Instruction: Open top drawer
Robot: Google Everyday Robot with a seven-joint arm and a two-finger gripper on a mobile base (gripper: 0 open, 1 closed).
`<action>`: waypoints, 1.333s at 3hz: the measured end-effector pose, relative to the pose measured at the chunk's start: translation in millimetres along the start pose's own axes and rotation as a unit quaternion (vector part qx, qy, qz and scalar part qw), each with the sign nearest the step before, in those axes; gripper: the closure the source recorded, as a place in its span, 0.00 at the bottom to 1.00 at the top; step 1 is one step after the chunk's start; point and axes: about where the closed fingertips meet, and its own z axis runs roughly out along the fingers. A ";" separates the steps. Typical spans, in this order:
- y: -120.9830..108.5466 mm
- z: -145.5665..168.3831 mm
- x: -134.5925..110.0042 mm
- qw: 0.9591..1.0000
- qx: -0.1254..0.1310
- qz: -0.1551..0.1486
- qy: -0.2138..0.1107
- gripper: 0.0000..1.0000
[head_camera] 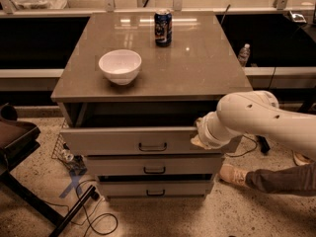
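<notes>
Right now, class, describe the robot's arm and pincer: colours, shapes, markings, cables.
The arm is a smooth cream-white tube with rounded joints, small dark dots along its top and a ringed collar at the wrist. No cables or lettering show. The pincer, pale too, sits at the picture-right end of the top drawer front, mostly hidden behind the wrist.

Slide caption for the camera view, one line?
Claw at the right end of the top drawer, which stands partly open under a counter holding a bowl and can.
</notes>
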 end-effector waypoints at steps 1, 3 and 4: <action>10.2 -8.6 2.8 1.000 -0.002 -0.001 0.002 1.00; 11.0 -12.5 2.1 1.000 -0.003 -0.002 0.002 1.00; 11.1 -12.6 2.1 1.000 -0.003 -0.002 0.002 1.00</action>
